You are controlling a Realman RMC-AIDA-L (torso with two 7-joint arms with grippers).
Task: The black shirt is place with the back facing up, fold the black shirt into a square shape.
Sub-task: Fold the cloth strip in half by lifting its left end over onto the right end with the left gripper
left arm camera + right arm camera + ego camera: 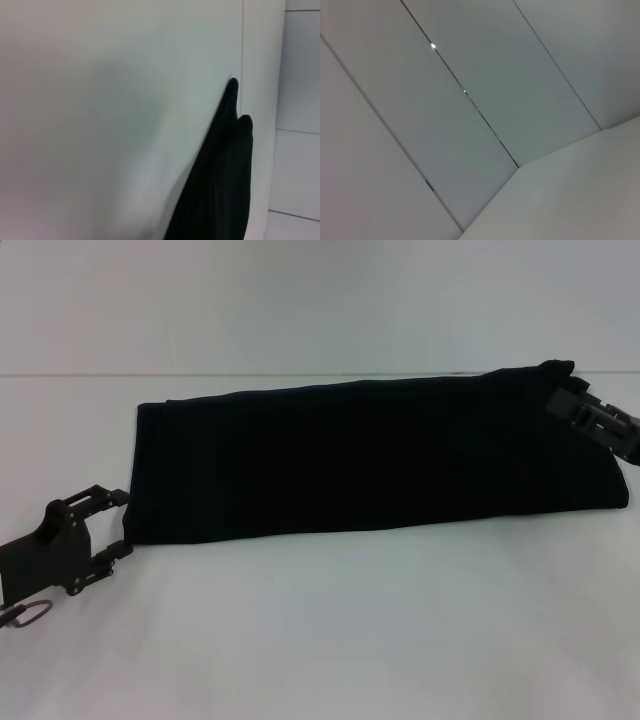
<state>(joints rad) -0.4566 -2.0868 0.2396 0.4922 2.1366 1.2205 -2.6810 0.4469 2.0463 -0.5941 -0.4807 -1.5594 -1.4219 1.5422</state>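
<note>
Nearest the head camera, the left pincer [118,524] sits low at the left, its two fingers spread apart, their tips at the left end of the black shirt [370,465]. One shirt and two pincers are visible. It lies on the white desk [330,640] as a single long, plain black band, folded lengthwise; no lettering shows. Its long axis runs left to right, the right end slightly farther from the robot. The right pincer [572,400] is at the far right corner of that band, touching the cloth; whether it is open or clamped cannot be told.

Left wrist view: one dark strip of the black shirt [220,190] tapers across the desk [100,125].

Right wrist view: only pale wall panels [470,100] appear.
</note>
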